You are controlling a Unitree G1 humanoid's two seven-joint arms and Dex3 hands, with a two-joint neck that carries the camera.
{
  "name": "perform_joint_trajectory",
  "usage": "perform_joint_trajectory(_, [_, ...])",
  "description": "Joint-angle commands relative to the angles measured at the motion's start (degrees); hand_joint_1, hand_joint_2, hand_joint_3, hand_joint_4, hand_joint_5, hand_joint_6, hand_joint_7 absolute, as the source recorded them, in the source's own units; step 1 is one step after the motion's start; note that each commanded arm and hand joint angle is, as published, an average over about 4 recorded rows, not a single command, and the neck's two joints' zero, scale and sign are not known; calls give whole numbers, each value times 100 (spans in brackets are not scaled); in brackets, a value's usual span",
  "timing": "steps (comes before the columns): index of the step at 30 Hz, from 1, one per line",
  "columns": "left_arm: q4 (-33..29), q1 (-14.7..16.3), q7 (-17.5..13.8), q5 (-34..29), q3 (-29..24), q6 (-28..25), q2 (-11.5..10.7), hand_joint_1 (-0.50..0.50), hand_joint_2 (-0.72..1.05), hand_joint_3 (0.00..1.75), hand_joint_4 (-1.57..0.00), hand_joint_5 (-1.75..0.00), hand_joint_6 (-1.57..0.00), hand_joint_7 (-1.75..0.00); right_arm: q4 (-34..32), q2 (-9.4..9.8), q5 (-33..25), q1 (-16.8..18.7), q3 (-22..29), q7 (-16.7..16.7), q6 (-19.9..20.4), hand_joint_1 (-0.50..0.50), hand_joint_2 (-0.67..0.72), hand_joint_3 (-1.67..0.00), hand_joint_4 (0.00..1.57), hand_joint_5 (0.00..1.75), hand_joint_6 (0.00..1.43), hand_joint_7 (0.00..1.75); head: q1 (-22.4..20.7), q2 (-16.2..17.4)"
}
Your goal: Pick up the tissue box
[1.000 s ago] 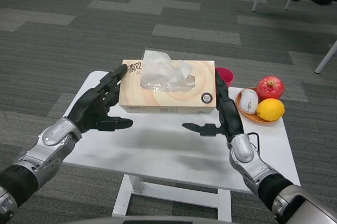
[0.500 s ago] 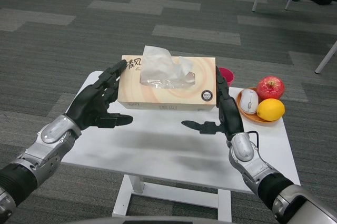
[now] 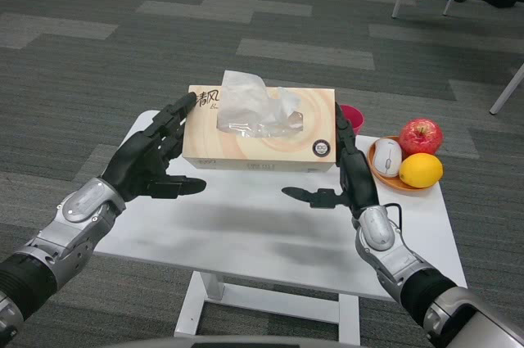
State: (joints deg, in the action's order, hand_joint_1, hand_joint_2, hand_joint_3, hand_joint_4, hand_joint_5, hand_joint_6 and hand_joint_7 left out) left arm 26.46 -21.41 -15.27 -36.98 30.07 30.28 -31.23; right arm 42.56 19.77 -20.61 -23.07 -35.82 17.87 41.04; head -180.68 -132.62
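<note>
- we have the tissue box (image 3: 260, 131) squeezed between our two flat palms and it looks raised clear of the table (image 3: 246, 229), with its shadow lying apart below it
- our left hand (image 3: 151, 158) presses the box's left end, fingers stretched along the side and thumb out underneath; our right hand (image 3: 348, 172) presses the right end the same way
- neither hand wraps the box, so we judge the hold rests on side pressure alone; if either palm eases off, the box could slide down and drop onto the table
- the box is cardboard, so pushing harder may buckle its ends and loosen the hold instead of tightening it
- if one arm rises faster than the other, the box could tilt and twist out between our palms
- the loose tissue (image 3: 254, 102) sticking out on top could snag a finger if we shift our hold
- a dropped box could knock the red cup (image 3: 352, 116) or the plate (image 3: 393, 178) holding the apple (image 3: 420, 136) and lemon (image 3: 421, 170), just beside our right hand
</note>
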Motion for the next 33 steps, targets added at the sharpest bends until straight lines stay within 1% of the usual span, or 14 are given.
perform_joint_trajectory(1, [-378, -127, -310, 147, 227, 61, 231, 50, 96, 9, 0, 0, 0, 0, -275, -219, 197, -74, -224, -258, 158, -21, -41, -40, 20, 27, 0, 7, 0, 0])
perform_joint_trajectory(4, [-378, -127, -316, 147, 236, 35, 223, 50, 96, 9, 0, 0, 0, -2, -275, -219, 197, -74, -224, -258, 158, -21, -41, -40, 20, 27, 0, 7, 0, 0])
perform_joint_trajectory(5, [-378, -127, -319, 147, 240, 26, 218, 50, 96, 9, 0, 0, 0, -2, -275, -219, 197, -74, -224, -258, 158, -21, -41, -40, 20, 29, 0, 7, -5, 4])
perform_joint_trajectory(18, [-378, -127, -319, 147, 243, 4, 205, 50, 96, 9, 0, 0, 0, 0, -275, -219, 197, -74, -224, -258, 158, -21, -41, -40, 20, 29, 0, 7, -16, -3])
perform_joint_trajectory(20, [-378, -127, -319, 147, 238, 4, 205, 50, 96, 9, 0, 0, 0, -3, -275, -219, 197, -74, -224, -258, 158, -21, -41, -40, 20, 29, 0, 7, -21, -10])
perform_joint_trajectory(22, [-378, -127, -319, 151, 236, 4, 210, 50, 96, 9, 0, 0, 0, -3, -275, -219, 197, -74, -224, -258, 158, -21, -41, -40, 20, 29, 0, 7, -18, -6])
perform_joint_trajectory(24, [-378, -127, -319, 156, 236, 4, 214, 50, 96, 9, 0, 0, 0, 0, -279, -219, 197, -74, -224, -258, 158, -21, -41, -40, 20, 29, 0, 7, -18, -6])
perform_joint_trajectory(33, [-378, -127, -319, 158, 227, 4, 207, 50, 96, 9, 0, 0, 0, 0, -288, -219, 197, -74, -217, -260, 158, -21, -41, -40, 20, 29, 0, 7, -14, -11])
